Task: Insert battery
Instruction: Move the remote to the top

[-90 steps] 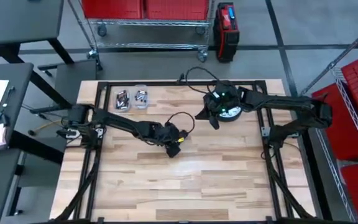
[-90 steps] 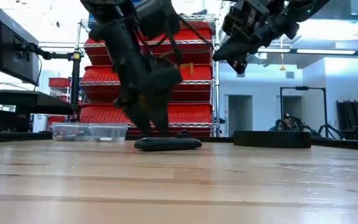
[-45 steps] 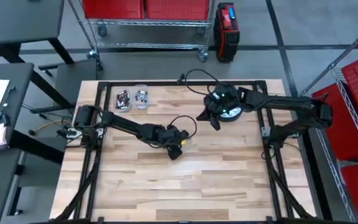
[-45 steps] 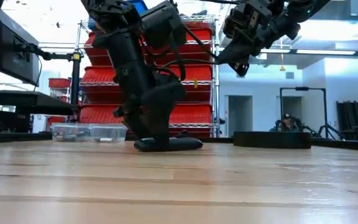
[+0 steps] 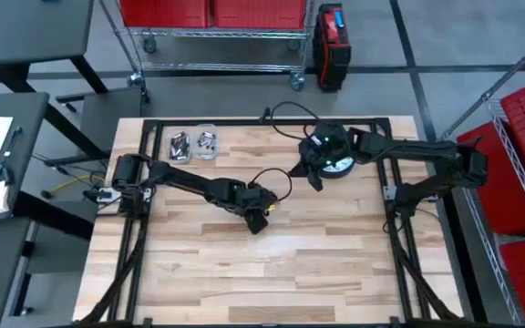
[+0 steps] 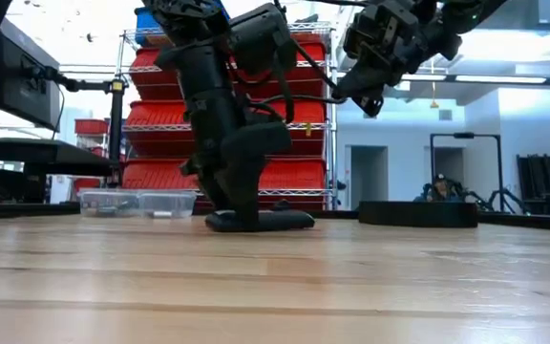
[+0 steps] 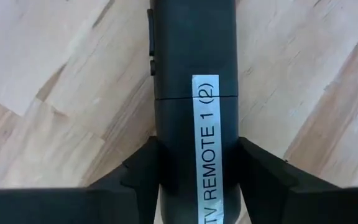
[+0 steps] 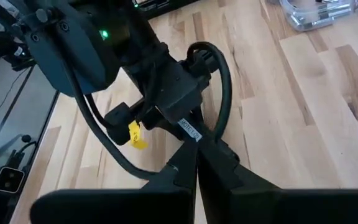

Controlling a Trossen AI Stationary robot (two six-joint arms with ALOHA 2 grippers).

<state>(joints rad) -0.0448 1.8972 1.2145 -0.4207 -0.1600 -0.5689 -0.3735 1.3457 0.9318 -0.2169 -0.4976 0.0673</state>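
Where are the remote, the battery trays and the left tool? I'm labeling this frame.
remote (image 7: 194, 68): left wrist view, on its dark back.
battery trays (image 5: 193, 144): high view, where the two clear trays meet.
left tool (image 7: 197, 165): left wrist view, midway between fingertips, astride the remote.

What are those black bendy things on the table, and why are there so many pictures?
They are two robot arms, each ending in a two-fingered pincher called an end effector. Four cameras took pictures at the same moment: one looks straight down from above, one sits low at table height, and one rides on each arm's wrist.

The left end effector is down on the wooden table, with its fingers on either side of a black TV remote that lies flat. The right end effector hangs in the air with its fingers pressed together, holding nothing.

At the table's far edge stand two clear trays with small metal pieces inside, and a round black-rimmed clock.
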